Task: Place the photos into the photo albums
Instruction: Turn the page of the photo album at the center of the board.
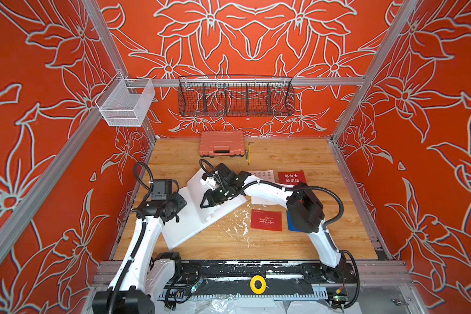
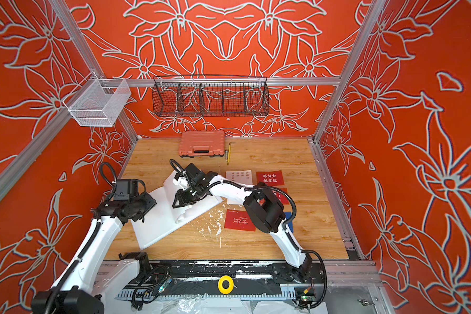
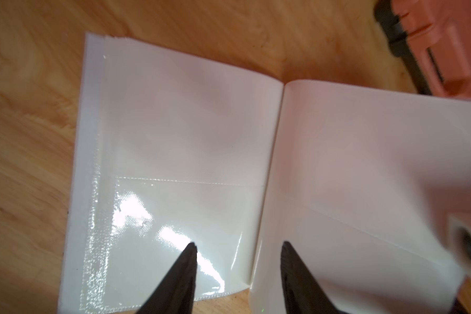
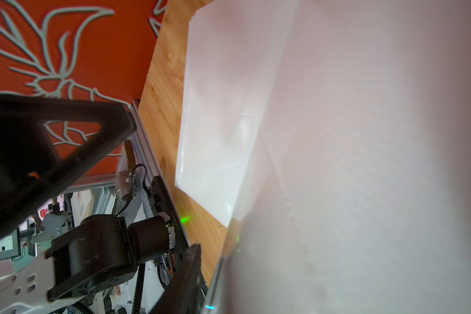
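Your left claw [image 3: 238,243] hangs released over the open photo album [image 3: 174,122]; whether your right claw [image 1: 206,202] grasps anything, I cannot tell.

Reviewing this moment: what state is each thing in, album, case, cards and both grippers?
photo album: open on the table, visible sleeves empty.
orange case: shut.
red script card: face up, outside the album.
red character card: face up, outside the album.
blue card: on the table, partly hidden by the right arm.
left gripper: open, above the album's spine.
right gripper: open, above the album.
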Robot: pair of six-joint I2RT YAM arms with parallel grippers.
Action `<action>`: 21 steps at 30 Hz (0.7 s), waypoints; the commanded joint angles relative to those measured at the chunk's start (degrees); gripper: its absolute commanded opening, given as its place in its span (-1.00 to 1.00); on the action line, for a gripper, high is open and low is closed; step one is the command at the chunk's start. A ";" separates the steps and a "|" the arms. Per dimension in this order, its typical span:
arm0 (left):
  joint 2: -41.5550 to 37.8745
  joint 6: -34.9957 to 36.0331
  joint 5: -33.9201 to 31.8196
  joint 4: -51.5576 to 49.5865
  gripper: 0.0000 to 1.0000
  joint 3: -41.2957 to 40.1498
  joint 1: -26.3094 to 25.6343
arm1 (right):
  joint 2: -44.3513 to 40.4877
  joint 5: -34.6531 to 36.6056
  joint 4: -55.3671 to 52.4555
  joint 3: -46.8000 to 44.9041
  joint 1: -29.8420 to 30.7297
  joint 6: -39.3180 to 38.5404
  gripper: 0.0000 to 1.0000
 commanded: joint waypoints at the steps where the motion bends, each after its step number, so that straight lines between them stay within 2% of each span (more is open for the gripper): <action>1: -2.23 1.39 -4.35 -6.09 -0.02 5.10 0.24 | 1.43 -1.94 -0.31 3.11 2.78 1.11 -0.20; 6: -3.51 2.39 -6.59 -9.75 -0.02 10.76 0.31 | 4.35 -2.95 -1.78 7.17 5.99 1.05 -0.05; 12: -4.71 2.52 -7.35 -10.61 -0.01 11.50 0.89 | 5.75 -5.20 -2.91 8.57 8.42 0.40 0.17; 21: -1.34 2.26 -7.03 -8.83 0.02 5.84 2.41 | -2.87 -6.96 1.84 -2.01 6.74 0.02 0.46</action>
